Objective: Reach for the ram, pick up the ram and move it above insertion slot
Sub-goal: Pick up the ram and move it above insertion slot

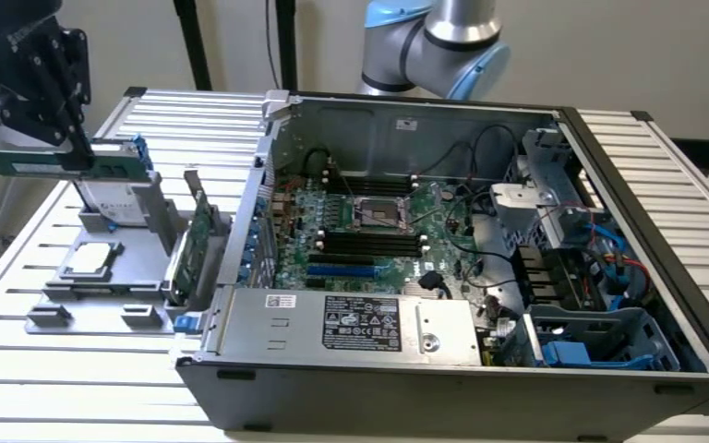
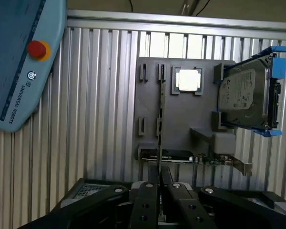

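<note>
Above slatted table (image 1: 34, 388) – fingers (image 1: 78, 157) clamp ram (image 1: 29, 163) (lifted).

A grey fixture tray (image 1: 96, 277) is lying on the ribbed metal counter (image 1: 34, 369), directly below the end effector. A square silver processor chip (image 1: 92, 260) is sitting in a pocket of that tray. A silver hard drive with blue rails (image 1: 118, 198) is standing upright on the tray just beneath the end effector. A tall green expansion card (image 1: 197, 247) is standing on edge at the tray's side nearer the open computer case (image 1: 453, 277), which is lying well off to the exterior view's right of the end effector, its motherboard (image 1: 367, 231) showing. A teach pendant (image 2: 16, 57) with a red button is resting on the counter.
</note>
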`<state>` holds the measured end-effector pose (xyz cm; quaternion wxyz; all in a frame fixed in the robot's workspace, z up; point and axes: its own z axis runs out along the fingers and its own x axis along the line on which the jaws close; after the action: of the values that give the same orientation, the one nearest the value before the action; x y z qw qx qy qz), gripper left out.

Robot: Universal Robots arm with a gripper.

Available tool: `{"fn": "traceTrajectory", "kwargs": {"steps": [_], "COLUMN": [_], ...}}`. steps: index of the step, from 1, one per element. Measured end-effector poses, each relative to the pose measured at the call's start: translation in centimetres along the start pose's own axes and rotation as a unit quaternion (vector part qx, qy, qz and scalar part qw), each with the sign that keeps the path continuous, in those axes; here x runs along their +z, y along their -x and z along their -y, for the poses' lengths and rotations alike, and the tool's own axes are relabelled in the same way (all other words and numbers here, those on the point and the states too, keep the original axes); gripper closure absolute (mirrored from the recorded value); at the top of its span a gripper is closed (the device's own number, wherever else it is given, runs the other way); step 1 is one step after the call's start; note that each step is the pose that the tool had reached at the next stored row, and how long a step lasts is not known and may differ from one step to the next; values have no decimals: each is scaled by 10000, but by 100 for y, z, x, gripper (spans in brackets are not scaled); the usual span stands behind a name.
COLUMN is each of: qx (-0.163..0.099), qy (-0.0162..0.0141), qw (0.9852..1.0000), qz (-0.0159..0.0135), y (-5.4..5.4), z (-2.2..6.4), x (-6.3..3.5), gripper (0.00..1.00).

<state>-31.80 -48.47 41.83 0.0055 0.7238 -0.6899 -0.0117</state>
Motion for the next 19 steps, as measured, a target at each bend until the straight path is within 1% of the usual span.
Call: {"fn": "traceTrajectory", "kwargs": {"steps": [9,14,19], "qx": [-2,-3,-4], "qy": [-5,-6,-8], "qw": [10000,9999,9999], "qz": [92,132,162], "y": [27,45,67], "z": [234,382,560], "x": [-40,-52,-56], "gripper": [87,87,87]}}
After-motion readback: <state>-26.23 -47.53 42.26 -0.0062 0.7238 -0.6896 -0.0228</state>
